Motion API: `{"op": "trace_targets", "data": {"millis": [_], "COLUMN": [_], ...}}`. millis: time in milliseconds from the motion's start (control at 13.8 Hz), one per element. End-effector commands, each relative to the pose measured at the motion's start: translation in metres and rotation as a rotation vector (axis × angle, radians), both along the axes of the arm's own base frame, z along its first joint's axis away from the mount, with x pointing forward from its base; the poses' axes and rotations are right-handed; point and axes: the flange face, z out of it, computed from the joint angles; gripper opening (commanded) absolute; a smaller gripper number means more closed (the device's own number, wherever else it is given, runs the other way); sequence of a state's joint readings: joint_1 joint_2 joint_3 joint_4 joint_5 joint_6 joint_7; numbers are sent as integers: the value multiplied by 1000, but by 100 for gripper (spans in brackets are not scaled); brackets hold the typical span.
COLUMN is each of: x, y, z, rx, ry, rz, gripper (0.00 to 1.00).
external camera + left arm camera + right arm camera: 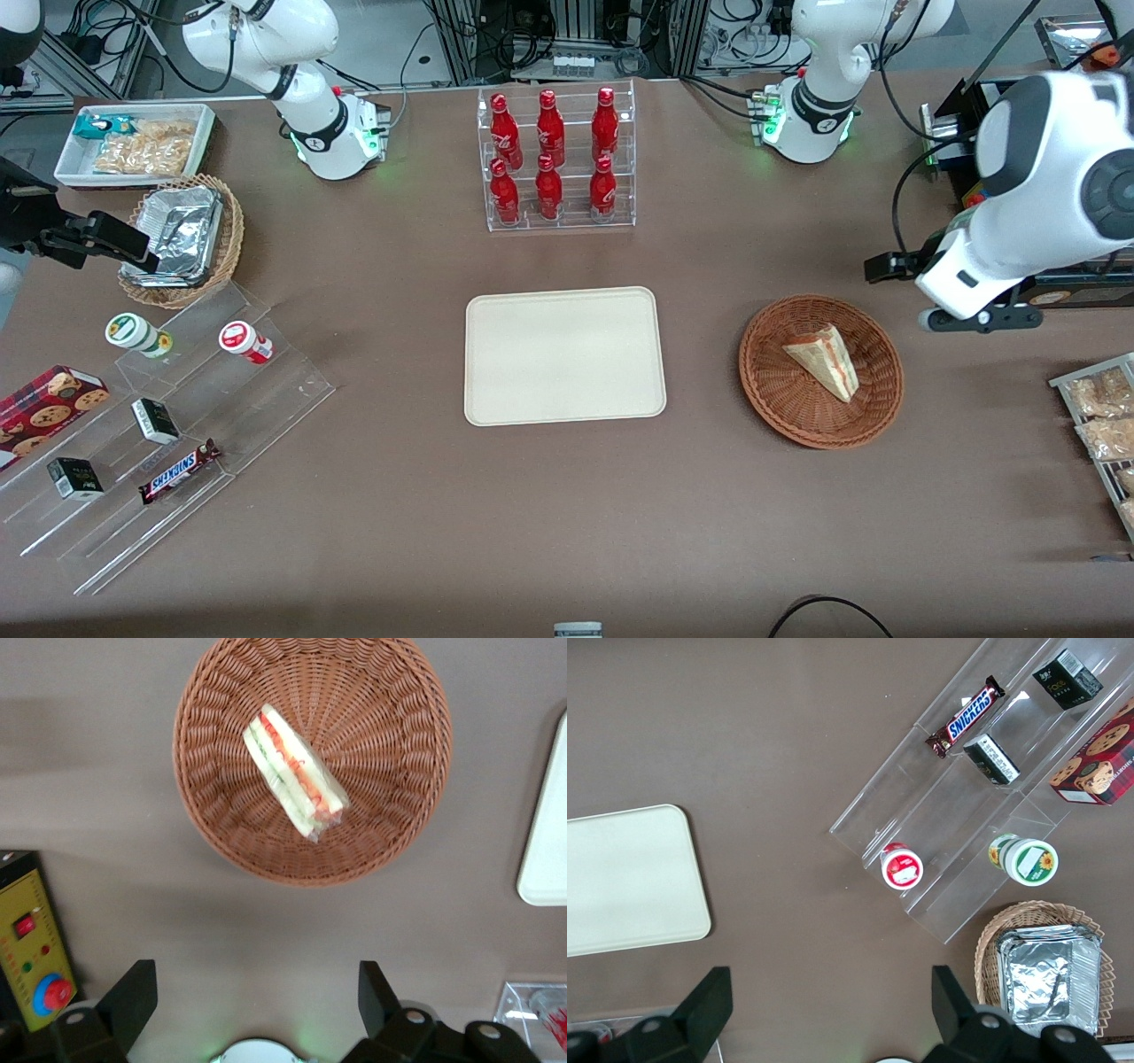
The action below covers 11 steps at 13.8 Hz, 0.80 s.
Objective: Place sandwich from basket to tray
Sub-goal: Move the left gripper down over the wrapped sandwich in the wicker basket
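**A:** How do the fingers (131, 999) stand?

**B:** Spread wide, with nothing between them. The gripper (257, 997) hangs above bare brown table (567, 514), with its dark tips seen in the left wrist view just outside the rim of the basket (221, 691).

**A:** Where is it on the table?

**B:** In the front view the gripper (886, 266) is high up at the working arm's end of the table, farther from the camera than the basket (873, 403) and apart from it.

**A:** And the sandwich?

**B:** The sandwich (295, 773) lies in the basket, near its middle, on its side, with the red and green filling along the cut edge facing up. From the front the sandwich (826, 361) shows as a pale wedge, clear of the gripper.

**A:** The tray?

**B:** The tray (564, 354) lies flat in the middle of the table, beside the basket and well apart from it, toward the parked arm's end. Nothing is on it. A corner of the tray (545, 842) also shows in the left wrist view.

**A:** Anything else nearby?

**B:** A clear rack of red bottles (555, 158) stands farther from the camera than the tray. A yellow control box (31, 948) with red buttons sits close to the gripper.
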State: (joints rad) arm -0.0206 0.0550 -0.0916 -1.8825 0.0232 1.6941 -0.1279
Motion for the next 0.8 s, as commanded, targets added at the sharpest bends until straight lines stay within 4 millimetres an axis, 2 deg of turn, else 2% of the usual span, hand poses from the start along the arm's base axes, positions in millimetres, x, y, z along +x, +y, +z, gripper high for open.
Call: {"op": "trace_targets", "data": {"millis": [0, 218, 363, 508, 726], "x": [-11, -19, -25, -24, -18], "y": [-1, -1, -1, -2, -13], "z": [-36, -80, -101, -116, -130], "rx": [5, -6, -9, 3, 36], "ry": [-52, -124, -161, -200, -230], "rz": [-24, -15, 4, 141, 458], "gripper": [100, 100, 100, 100, 100]}}
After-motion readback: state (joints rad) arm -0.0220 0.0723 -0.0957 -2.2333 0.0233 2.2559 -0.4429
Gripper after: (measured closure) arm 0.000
